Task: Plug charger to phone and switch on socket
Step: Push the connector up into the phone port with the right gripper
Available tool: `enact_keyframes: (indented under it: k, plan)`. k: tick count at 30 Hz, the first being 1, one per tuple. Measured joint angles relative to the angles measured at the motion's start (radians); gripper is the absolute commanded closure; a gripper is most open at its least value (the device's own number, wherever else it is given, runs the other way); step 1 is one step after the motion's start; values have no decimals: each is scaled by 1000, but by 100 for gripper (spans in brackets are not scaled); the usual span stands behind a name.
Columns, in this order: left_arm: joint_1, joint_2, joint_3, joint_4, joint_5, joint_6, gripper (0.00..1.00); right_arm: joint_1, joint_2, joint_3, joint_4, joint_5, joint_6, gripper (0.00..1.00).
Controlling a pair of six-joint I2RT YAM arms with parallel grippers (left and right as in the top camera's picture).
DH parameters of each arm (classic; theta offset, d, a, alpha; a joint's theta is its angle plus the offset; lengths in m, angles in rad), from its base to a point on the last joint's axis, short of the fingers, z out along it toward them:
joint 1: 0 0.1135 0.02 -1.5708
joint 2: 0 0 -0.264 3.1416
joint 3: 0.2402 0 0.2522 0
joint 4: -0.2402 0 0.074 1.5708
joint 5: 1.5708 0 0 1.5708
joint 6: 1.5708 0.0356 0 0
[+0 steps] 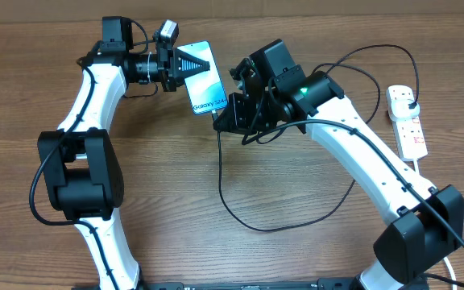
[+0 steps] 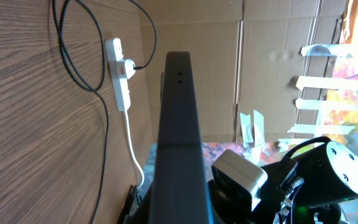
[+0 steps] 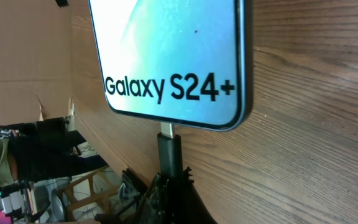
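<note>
Wood-grain table lay under both arms. At the phone's upper end, the left gripper clenched the phone between its fingers. Just below the phone's bottom edge, the right gripper pinched the charger, whose tip met the port. The socket lay well right of the phone.

One phone, a Galaxy S24+. One black charger, its connector at the phone's bottom edge. One white power strip, well apart from the phone, with one white plug in it and one white cord leaving it; its red switches are too small to count. Two arms flank the phone, the left arm and the right arm, each with one gripper: left gripper, right gripper. One wooden table.
</note>
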Motion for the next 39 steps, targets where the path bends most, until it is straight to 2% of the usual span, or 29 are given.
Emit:
enact_keyframes:
  k: [9,23,39]
  plan:
    - [0,0,0,2,-8,-9,96,-5,8,0,-2,-8,-13,96]
    - [0,0,0,69,-1,-127,96,-16,14,0,37,-79,-63,96]
    - [0,0,0,104,-1,-137,96,-63,16,-2,40,-157,-87,96]
